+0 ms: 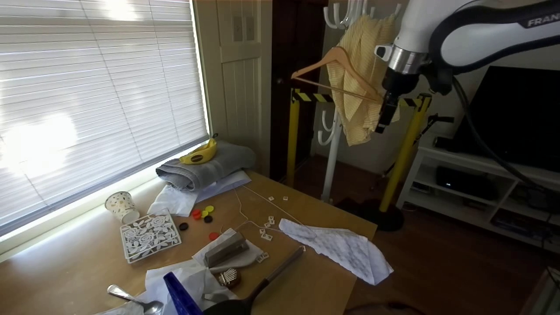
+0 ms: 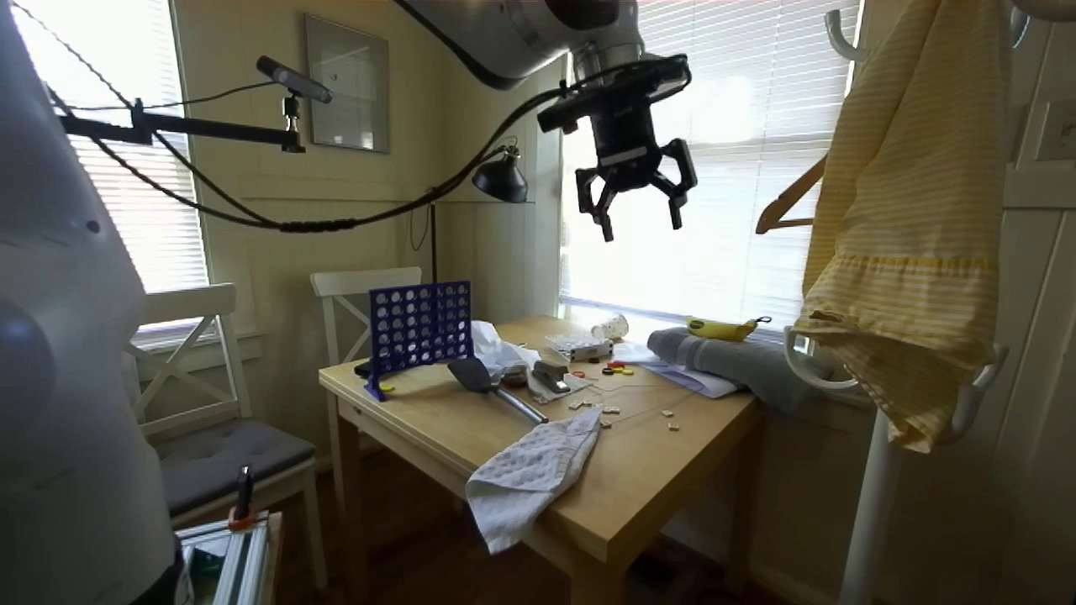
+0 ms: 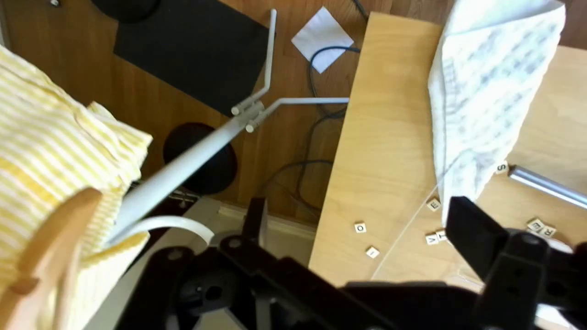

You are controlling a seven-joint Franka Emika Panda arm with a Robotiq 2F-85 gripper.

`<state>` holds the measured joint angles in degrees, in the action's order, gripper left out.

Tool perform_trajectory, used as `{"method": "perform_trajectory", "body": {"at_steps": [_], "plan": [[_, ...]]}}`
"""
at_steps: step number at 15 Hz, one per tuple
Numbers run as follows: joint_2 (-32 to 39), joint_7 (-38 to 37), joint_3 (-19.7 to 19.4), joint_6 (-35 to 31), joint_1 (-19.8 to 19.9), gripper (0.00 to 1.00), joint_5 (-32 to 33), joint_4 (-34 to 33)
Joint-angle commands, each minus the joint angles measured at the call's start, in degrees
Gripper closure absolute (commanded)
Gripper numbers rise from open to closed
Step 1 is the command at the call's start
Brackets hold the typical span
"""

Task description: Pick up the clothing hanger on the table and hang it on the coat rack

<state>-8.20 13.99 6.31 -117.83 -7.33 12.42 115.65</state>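
Outside gripper, jaws spread: hanger, seemingly hung on coat rack.

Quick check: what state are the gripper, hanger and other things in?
Gripper: open, holding nothing.
Hanger: hanging at the coat rack; hook not visible.
Yellow cloth: hanging on the coat rack.
White cloth: draped over the table edge.
Paper cup: tipped on its side.
Game grid: upright.
Yellow pouch: resting on the gray towel.
Window blinds: lowered.
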Motion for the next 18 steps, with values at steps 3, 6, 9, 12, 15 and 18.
{"method": "perform_trajectory", "body": {"at_steps": [3, 6, 9, 12, 15, 18], "plan": [[19.0, 7.9, 3.5, 6.4, -3.0, 0.00, -4.1, -19.5], [26.3, 11.2, 5.6, 14.5, -4.6, 0.00, -3.1, -28.1], [29.9, 18.1, 6.9, 20.5, -5.9, 0.00, -0.5, -34.6], [28.4, 15.8, 6.8, 18.0, -6.0, 0.00, -1.5, -31.3], [28.5, 14.2, 6.9, 16.1, -5.8, 0.00, -2.9, -32.0], [34.0, 5.8, 7.0, 12.8, -7.8, 0.00, -4.8, -36.3]]}}
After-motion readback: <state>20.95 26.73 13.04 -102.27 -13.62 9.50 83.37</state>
